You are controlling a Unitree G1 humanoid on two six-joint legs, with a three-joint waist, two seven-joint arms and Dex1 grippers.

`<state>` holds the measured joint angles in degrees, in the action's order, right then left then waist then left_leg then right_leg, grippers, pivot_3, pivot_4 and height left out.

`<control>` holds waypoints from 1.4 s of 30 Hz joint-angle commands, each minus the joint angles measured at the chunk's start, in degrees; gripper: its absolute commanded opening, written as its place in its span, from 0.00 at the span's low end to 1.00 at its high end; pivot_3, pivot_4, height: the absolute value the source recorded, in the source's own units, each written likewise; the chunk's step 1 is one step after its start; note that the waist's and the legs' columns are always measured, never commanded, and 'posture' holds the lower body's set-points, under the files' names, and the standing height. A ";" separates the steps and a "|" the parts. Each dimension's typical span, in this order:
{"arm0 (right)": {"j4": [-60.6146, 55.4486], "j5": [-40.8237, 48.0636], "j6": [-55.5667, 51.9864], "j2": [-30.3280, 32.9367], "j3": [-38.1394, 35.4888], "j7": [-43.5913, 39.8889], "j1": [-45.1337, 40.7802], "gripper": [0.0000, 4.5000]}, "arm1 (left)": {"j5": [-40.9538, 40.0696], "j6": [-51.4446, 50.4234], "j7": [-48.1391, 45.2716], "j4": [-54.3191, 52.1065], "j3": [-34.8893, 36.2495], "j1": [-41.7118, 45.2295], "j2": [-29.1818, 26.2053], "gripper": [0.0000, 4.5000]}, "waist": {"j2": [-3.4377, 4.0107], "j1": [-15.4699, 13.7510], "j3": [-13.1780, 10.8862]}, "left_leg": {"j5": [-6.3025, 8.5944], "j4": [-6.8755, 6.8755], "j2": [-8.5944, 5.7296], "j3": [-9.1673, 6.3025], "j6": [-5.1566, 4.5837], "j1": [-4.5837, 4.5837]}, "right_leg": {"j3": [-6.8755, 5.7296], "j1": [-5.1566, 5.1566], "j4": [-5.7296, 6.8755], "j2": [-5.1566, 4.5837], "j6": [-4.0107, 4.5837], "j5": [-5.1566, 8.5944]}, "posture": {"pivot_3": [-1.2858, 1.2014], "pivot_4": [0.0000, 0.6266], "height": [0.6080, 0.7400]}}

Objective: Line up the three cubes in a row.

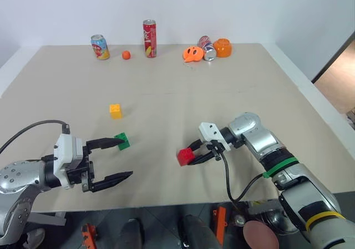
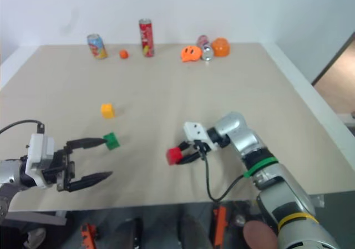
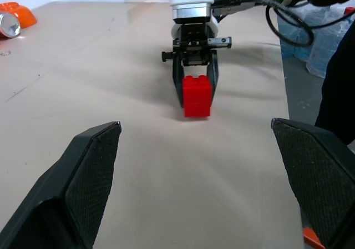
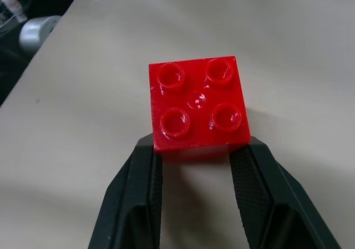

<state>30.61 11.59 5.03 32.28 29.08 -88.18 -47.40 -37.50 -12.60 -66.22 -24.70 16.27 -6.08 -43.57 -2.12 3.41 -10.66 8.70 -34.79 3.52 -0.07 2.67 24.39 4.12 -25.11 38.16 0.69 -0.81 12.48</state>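
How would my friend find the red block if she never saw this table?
Start at the tan table and look along its near edge for the right gripper. Pinched between its black fingers is the red cube. The yellow cube and green cube sit free, to its left.

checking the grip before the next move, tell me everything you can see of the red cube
The red cube is a small, glossy plastic building block with four round studs and a small centre dimple on its top face. It looks intact. The right end effector is shut on it, one black finger on each opposite side. It sits low at the tan table, near the front edge, right of the green cube; whether it touches the table is unclear.
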 commanded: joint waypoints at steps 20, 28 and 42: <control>16.00 -4.50 4.74 -7.41 -5.19 -3.19 -8.27 0.27 | 2.18 2.05 1.24 0.18 -1.98 -0.52 1.65 1.00 | 0.00 0.10 0.00 | -0.02 0.10 0.03 0.04 -0.01 -0.05 | 0.02 0.02 0.03 0.01 -0.01 -0.06 | 0.52 0.24 1.00; 21.63 -7.46 7.58 -8.86 -5.71 -3.16 -9.46 0.27 | 1.91 1.73 2.60 -1.08 -1.27 -1.37 1.56 1.00 | -0.01 0.57 0.00 | -0.05 0.08 0.04 0.04 -0.04 -0.19 | 0.02 0.09 0.05 0.02 0.03 -0.07 | 0.52 0.24 1.00; 27.41 -9.73 10.44 -9.61 -7.61 -1.13 -11.43 1.00 | 1.68 1.38 4.05 -1.69 -1.98 -0.69 1.66 1.00 | 0.00 1.37 0.00 | -0.09 -0.09 -0.02 0.04 -0.08 -0.55 | 0.12 0.20 0.04 0.00 0.32 -0.35 | 0.52 0.24 1.00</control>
<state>57.09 2.87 15.46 21.40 22.92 -88.51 -57.17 -34.94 -11.33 -62.51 -24.77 13.42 -7.36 -41.56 -2.13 4.78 -10.66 8.61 -34.88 3.46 -0.04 2.59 23.86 4.25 -24.93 38.19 0.68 -0.48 12.12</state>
